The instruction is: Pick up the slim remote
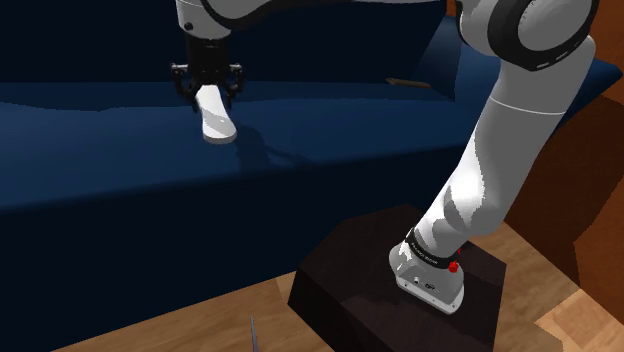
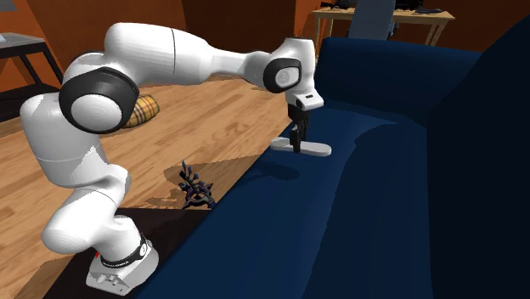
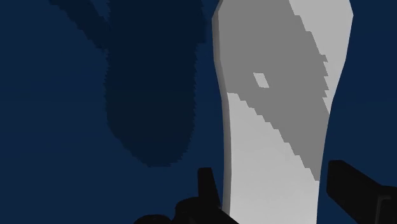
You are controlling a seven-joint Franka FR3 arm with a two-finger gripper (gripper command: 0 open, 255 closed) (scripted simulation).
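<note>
Slim remote (image 1: 216, 120), drawn plain white, sits in the upper left of the shoulder view, hanging tilted from the gripper (image 1: 207, 93) with its lower end just above the sofa seat. We see it in the second exterior view too (image 2: 311, 148), right of centre in the upper half, flat and long, with the gripper (image 2: 297, 140) coming down on it from above. In the wrist view the remote (image 3: 280, 114) runs away from the gripper (image 3: 270, 188) lengthwise, and the black fingers (image 3: 205, 188) stand one on each long edge, clamped on it. Its shadow (image 3: 146, 95) falls apart from it on the dark blue sofa (image 3: 51, 140), so we read it as off the cushion.

The sofa (image 1: 100, 150) spans the upper half of the shoulder view. The white arm (image 1: 520, 120) rises from the dark box stand (image 1: 340, 290) at lower right. In the second exterior view we note wooden floor (image 2: 212, 110), a plaid cushion (image 2: 144, 109) at centre left, a small dark spiky object (image 2: 195, 188) on the floor beside the sofa, and a table (image 2: 382, 15) at top right.
</note>
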